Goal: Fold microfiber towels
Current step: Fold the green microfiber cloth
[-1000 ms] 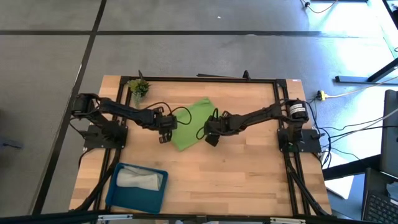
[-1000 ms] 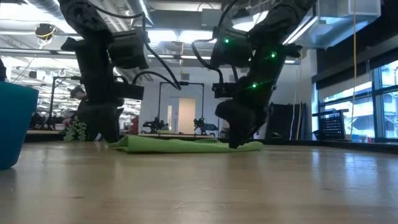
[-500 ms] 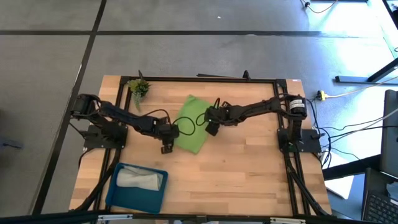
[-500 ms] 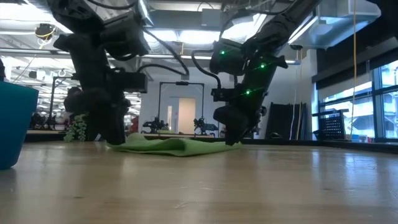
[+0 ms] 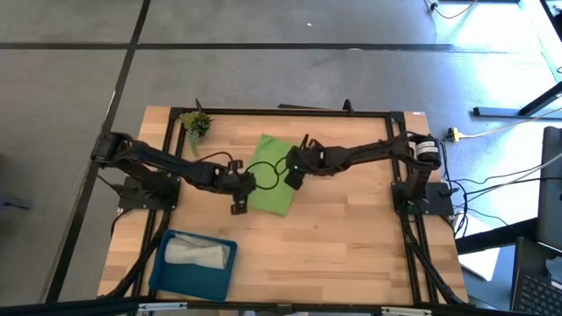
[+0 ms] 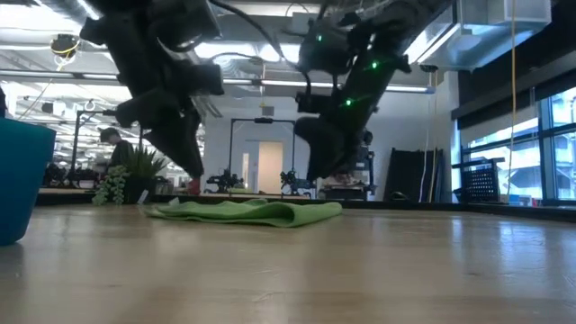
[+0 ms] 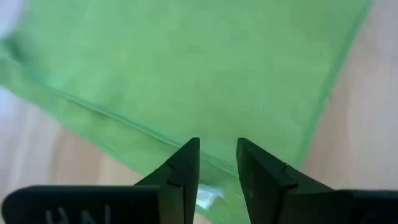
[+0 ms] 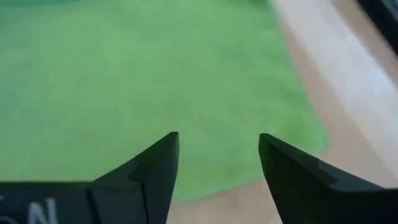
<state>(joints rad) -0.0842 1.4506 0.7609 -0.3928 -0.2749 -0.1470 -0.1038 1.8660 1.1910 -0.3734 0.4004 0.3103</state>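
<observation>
Wooden table (image 5: 334, 246), seen from above, with both arms reaching inward to its centre. The lime green microfiber towel (image 5: 270, 174) lies flat and folded near the middle of the table, between the two tools; in the low view it forms a low, slightly rumpled pad (image 6: 243, 211). The blue tray (image 5: 167, 268) sits at the near-left corner of the table and holds the light grey microfiber towel (image 5: 198, 254), well apart from the arms. A small green plant sprig (image 5: 195, 123) stands at the far-left corner.

The left tool (image 7: 217, 163) hovers over the green towel's near-left edge, fingers parted by a narrow gap and holding nothing. The right tool (image 8: 217, 158) hovers over the towel's far-right side, fingers spread wide and empty. In the low view both tools appear lifted off the cloth.

Risks, as judged: the fold looks loose, so the upper layer may spring back or slide; a descending finger could catch a hem and drag the towel out of square; a pinch taking both layers would undo the fold.
</observation>
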